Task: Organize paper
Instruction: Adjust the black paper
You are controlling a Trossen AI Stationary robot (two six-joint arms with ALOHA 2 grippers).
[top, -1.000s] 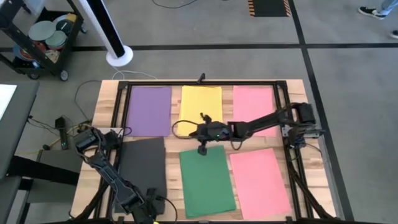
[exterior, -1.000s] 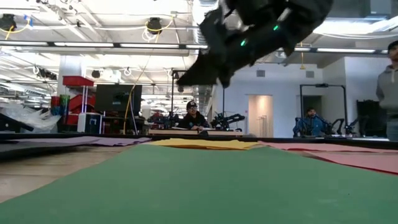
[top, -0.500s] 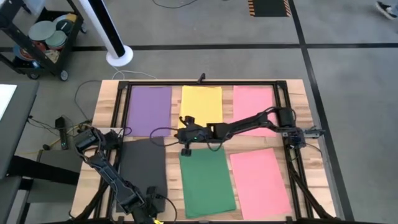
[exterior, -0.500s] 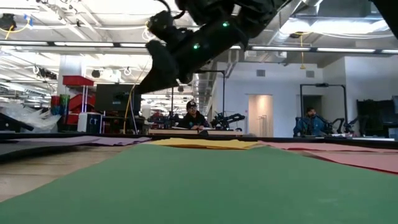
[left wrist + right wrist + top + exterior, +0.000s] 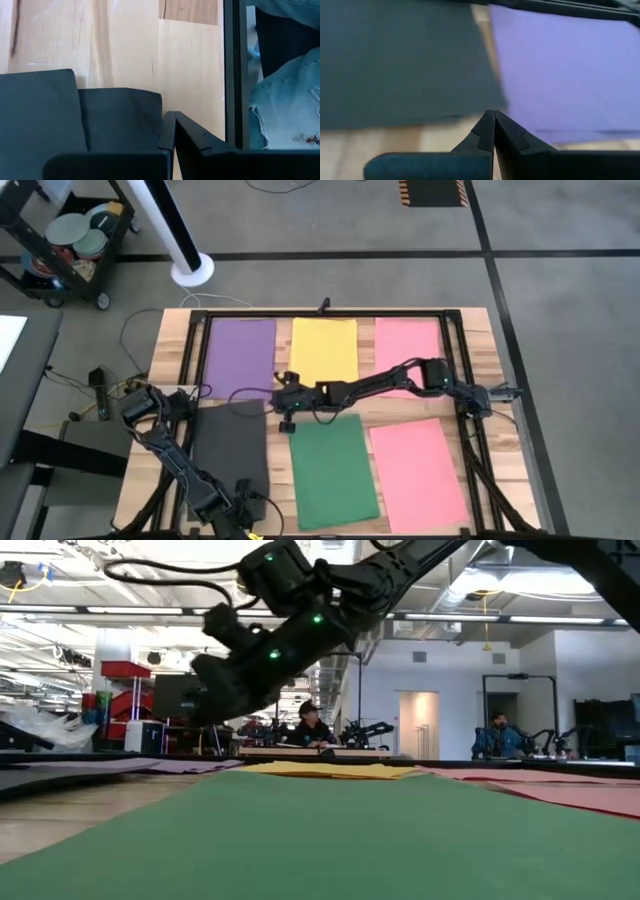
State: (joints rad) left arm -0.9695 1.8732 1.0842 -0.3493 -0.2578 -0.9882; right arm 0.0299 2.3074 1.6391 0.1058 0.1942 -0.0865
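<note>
High view — I see my right gripper (image 5: 286,423) stretched across the table with its fingers together and nothing between them. Six sheets of paper lie flat around it: the black sheet (image 5: 230,452) just beside it toward the left arm, the purple sheet (image 5: 239,357) beyond it, the yellow sheet (image 5: 323,350) and the far pink sheet (image 5: 407,345) farther along that back row, the green sheet (image 5: 334,470) touching or nearly under its tip, and the near pink sheet (image 5: 416,471) well apart. My left gripper (image 5: 245,525) waits folded at the table's near edge.

Low view — the right arm hangs above the green sheet (image 5: 330,835); whether the tip touches paper I cannot tell.

Left wrist view — the left fingers (image 5: 200,145) meet, empty, over bare wooden table (image 5: 125,50).

Right wrist view — the closed fingers (image 5: 507,135) point at the gap between the black sheet (image 5: 400,60) and the purple sheet (image 5: 570,70).

Handling, as I judge it: each sheet is light, limp and slippery on wood, and creases easily. I would take hold at a free corner or edge — or press down and slide.
</note>
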